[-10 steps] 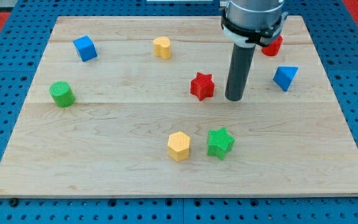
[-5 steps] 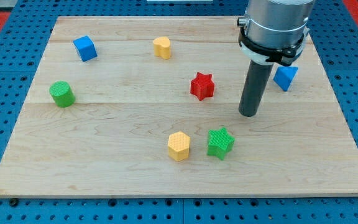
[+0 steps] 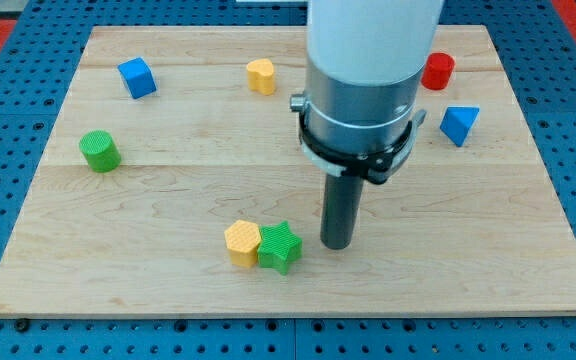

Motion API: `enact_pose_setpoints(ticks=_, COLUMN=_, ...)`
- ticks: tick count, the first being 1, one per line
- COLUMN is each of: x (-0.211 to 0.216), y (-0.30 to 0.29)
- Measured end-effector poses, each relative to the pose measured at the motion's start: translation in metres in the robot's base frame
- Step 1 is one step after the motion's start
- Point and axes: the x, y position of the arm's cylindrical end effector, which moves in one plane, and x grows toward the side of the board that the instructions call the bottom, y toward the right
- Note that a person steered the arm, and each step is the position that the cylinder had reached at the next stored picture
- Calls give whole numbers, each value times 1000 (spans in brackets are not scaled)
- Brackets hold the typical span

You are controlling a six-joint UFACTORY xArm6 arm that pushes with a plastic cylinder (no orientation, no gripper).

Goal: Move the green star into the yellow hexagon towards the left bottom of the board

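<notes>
green star (image 3: 280, 246) sits toward the board's bottom, left of centre, pressed flat against the yellow hexagon (image 3: 242, 242) on its left, so the two look already joined as the task asks. my tip (image 3: 338, 245) stands just to the star's right, a thin gap between, the side a leftward push would come from. no claw here, only a rod, so nothing opens or closes. green cylinder (image 3: 99, 151), blue cube (image 3: 137, 77) lie well apart.
</notes>
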Motion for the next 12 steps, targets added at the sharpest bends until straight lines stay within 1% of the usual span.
enact_pose_setpoints(ticks=1, x=11, y=-39)
enact_pose_setpoints(ticks=3, x=10, y=-88)
enact_pose_setpoints(ticks=4, x=4, y=-88)
enact_pose_setpoints(ticks=5, x=6, y=-55)
enact_pose_setpoints(ticks=6, x=40, y=-17)
enact_pose_setpoints(ticks=7, x=40, y=-27)
enact_pose_setpoints(ticks=8, x=40, y=-92)
enact_pose_setpoints(ticks=10, x=5, y=-127)
enact_pose_setpoints(ticks=11, x=3, y=-170)
enact_pose_setpoints(ticks=12, x=5, y=-200)
